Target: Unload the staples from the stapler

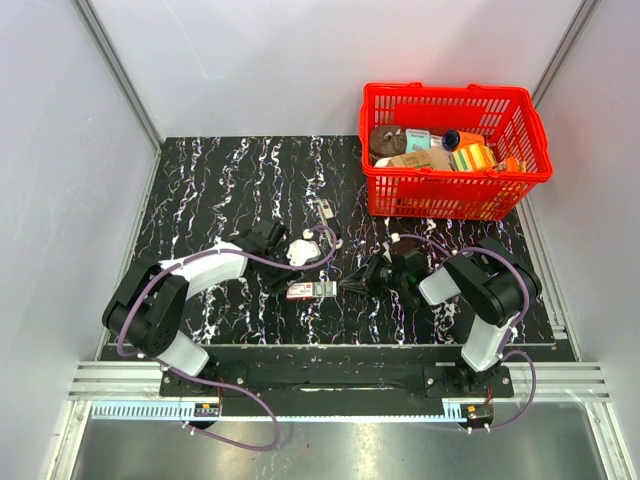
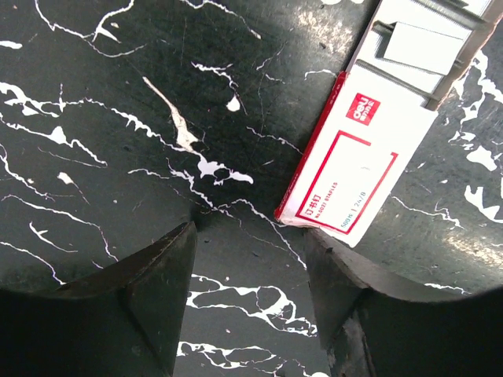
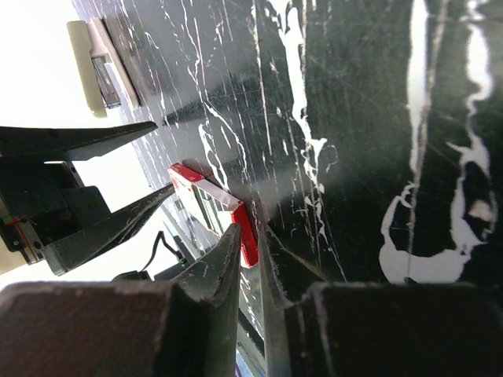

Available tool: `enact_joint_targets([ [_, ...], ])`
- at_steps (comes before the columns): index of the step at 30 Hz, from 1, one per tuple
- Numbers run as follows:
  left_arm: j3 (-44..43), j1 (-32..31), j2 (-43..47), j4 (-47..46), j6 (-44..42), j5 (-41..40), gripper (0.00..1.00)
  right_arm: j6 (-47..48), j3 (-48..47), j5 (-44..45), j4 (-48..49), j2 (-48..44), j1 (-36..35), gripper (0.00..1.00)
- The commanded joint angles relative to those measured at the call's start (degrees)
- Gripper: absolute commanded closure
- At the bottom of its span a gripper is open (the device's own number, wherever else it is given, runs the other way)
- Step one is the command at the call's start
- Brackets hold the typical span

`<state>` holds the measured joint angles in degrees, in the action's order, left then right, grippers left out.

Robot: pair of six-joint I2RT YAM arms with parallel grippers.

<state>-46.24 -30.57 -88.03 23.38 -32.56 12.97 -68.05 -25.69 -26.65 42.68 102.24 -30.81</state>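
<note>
Just beyond left gripper (image 2: 250,230) — staple box (image 2: 354,149)

The tabletop (image 2: 118,118) is showing smooth, faintly glossy black stone-look veined white. The staple box (image 2: 346,173) is looking like printed card, its staples (image 2: 416,47) shining as bare metal. The left pincer (image 2: 250,243) is showing matt black plastic; the basket (image 1: 440,195) is gleaming red plastic.

Pale grey walls (image 1: 250,60), black white-veined tabletop (image 1: 220,190), aluminium rails (image 1: 110,382) in front
</note>
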Motion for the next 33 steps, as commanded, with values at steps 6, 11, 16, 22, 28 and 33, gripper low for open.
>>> enact_joint_targets([
  [6, -0.26, -0.81, -0.65, -2.02, 0.56, -1.28, 0.39, 2.4, -1.11, -0.07, -0.84, -1.69, -1.54, 0.78],
  [11, -0.08, -0.81, -0.48, -2.02, 0.56, -1.63, 0.39, 3.54, -1.81, 0.99, -3.56, -3.35, -2.33, 0.78],
  [16, -0.25, -0.81, -0.13, -2.02, 0.65, -1.63, 0.39, 5.38, -3.92, 2.31, -7.69, -4.15, -3.73, 0.78],
  [22, 0.01, -0.81, 0.4, -2.02, 0.65, -1.72, 0.39, 6.09, -5.51, 3.27, -9.45, -3.54, -4.79, 0.8],
  [28, 0.1, -0.9, 0.75, -2.02, 0.56, -1.9, 0.39, 6.44, -6.39, 3.98, -10.86, -3.45, -5.31, 0.83],
  [33, 0.09, -0.99, 0.67, -2.19, 0.56, -1.72, 0.39, 7.67, -7.96, 4.68, -12.79, -3.18, -6.63, 0.85],
])
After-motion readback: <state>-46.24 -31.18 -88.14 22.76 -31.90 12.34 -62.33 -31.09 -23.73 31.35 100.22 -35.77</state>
